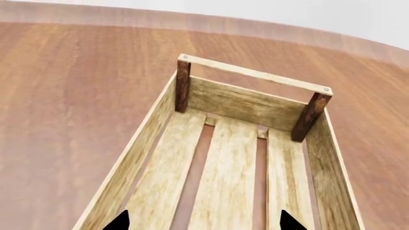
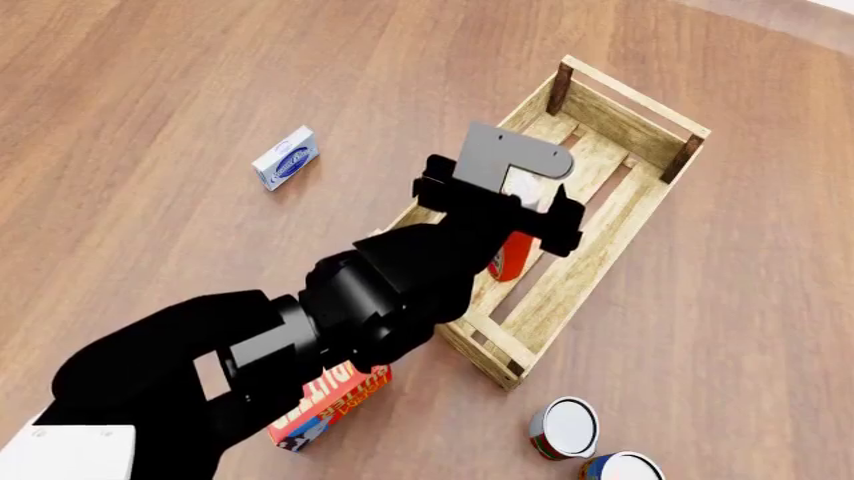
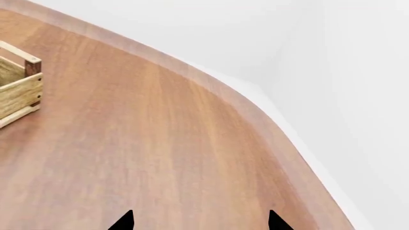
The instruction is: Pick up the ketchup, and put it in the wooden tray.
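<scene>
The wooden tray (image 2: pixel 641 215) is a pale slatted crate with dark corner posts at the upper right of the head view. The ketchup (image 2: pixel 510 257) shows as an orange-red body inside the tray, mostly hidden under my left gripper (image 2: pixel 534 212). In the left wrist view the left gripper (image 1: pixel 204 219) is open over the tray's slats (image 1: pixel 223 158), with nothing between its tips and no ketchup in sight. My right gripper (image 3: pixel 199 219) is open and empty over bare tabletop, with a corner of the tray (image 3: pixel 22 88) off to one side.
A red-and-yellow butter box (image 2: pixel 327 402) lies under my left arm. Two cans (image 2: pixel 566 428) (image 2: pixel 622 468) stand near the tray's near end. A small blue-and-white box (image 2: pixel 286 158) lies to the left. A pale background (image 3: pixel 332 72) borders the wooden tabletop.
</scene>
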### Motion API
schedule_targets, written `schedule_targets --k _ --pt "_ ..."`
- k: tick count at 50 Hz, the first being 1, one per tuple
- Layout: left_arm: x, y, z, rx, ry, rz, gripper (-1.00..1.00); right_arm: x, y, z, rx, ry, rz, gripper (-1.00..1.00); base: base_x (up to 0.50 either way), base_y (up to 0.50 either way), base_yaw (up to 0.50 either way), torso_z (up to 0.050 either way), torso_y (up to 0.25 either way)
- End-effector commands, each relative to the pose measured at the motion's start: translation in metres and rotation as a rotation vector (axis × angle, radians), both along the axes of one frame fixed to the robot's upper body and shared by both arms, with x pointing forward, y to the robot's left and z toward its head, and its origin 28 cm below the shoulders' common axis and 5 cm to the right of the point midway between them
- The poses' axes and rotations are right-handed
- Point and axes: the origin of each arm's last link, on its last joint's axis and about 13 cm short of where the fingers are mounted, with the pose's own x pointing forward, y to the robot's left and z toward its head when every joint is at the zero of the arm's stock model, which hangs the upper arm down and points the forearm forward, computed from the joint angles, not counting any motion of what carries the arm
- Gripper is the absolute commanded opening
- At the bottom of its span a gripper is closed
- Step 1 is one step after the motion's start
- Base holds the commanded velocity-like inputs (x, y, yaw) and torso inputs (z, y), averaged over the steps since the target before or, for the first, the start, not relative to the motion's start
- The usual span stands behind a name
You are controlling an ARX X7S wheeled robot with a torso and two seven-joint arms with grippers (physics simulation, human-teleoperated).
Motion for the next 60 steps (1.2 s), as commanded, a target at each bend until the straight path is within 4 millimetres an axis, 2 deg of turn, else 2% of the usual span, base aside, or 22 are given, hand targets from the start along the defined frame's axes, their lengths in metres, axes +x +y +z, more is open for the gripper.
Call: schedule_targets --k 1,21,34,39,44,51,56,60 --pt "0.000 -0.002 0.008 -0.013 -0.013 -0.017 1.00 -0.001 0.003 -0.001 -0.003 -0.004 0.007 1.00 0.00 0.00 0.00 0.000 0.000" --pt "-0.010 -0.014 0.043 -0.053 -0.074 -0.044 1.00 -0.036 0.020 0.017 -0.011 -0.025 0.017 1.00 0.00 0.00 0.00 0.000 0.000" --pt "-0.014 0.006 0.068 -0.085 -0.190 -0.019 1.00 -0.040 0.031 0.023 -0.015 -0.043 0.041 1.00 0.00 0.00 0.00 0.000 0.051" --pt "-0.021 0.021 0.079 -0.114 -0.253 -0.003 1.00 -0.025 0.045 0.012 -0.026 -0.052 0.066 1.00 0.00 0.00 0.00 0.000 0.220" --pt "-0.030 0.036 0.087 -0.149 -0.281 0.005 1.00 -0.022 0.052 0.008 -0.038 -0.062 0.096 1.00 0.00 0.00 0.00 0.000 0.223" --pt "-0.046 0.065 0.094 -0.199 -0.308 0.031 1.00 0.024 0.067 0.018 -0.048 -0.070 0.141 1.00 0.00 0.00 0.00 0.000 0.222" --pt "-0.053 0.087 0.087 -0.211 -0.346 0.089 1.00 0.034 0.078 0.025 -0.051 -0.081 0.179 1.00 0.00 0.00 0.00 0.000 0.223" --pt "-0.064 0.105 0.072 -0.206 -0.403 0.146 1.00 0.038 0.085 0.029 -0.055 -0.093 0.225 1.00 0.00 0.00 0.00 0.000 0.222"
